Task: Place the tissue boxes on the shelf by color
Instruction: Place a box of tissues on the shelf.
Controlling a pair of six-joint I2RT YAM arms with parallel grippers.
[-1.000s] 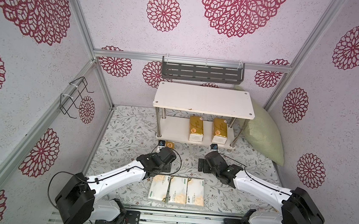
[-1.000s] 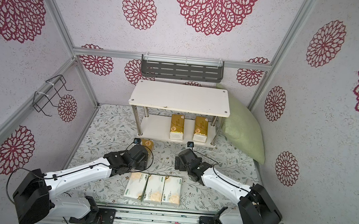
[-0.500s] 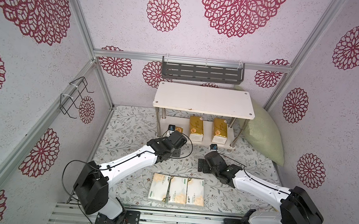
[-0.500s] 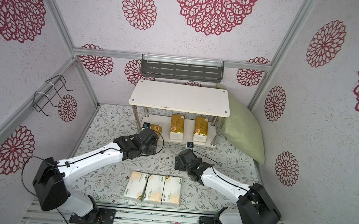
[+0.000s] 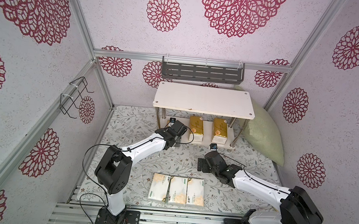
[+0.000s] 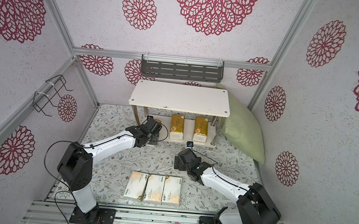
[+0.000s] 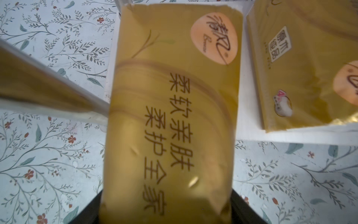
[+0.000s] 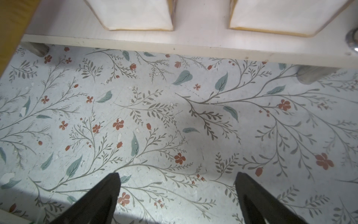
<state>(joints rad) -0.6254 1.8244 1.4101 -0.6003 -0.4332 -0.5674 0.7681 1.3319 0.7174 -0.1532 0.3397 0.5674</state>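
Note:
The shelf (image 5: 204, 99) (image 6: 180, 97) stands at the back, its top board bare. On its lower board two gold tissue boxes (image 5: 196, 127) (image 5: 220, 129) lie side by side. My left gripper (image 5: 173, 128) (image 7: 166, 209) is shut on a third gold tissue box (image 7: 170, 116), held at the lower board's left end, between a chrome post (image 7: 48, 91) and the neighbouring gold box (image 7: 300, 77). Three white tissue boxes (image 5: 177, 190) (image 6: 154, 189) lie in a row near the front edge. My right gripper (image 5: 200, 165) (image 8: 178, 175) hangs open over the floral table, in front of the shelf.
A green pillow (image 5: 263, 135) leans against the right wall beside the shelf. A dark grey slotted rack (image 5: 202, 71) hangs on the back wall above it. A black wire holder (image 5: 75, 99) sticks out from the left wall. Metal rails (image 5: 165, 217) run along the front.
My left arm has carried the gold tissue box from in front of the shelf, back to the shelf's left end. The right arm has barely moved.

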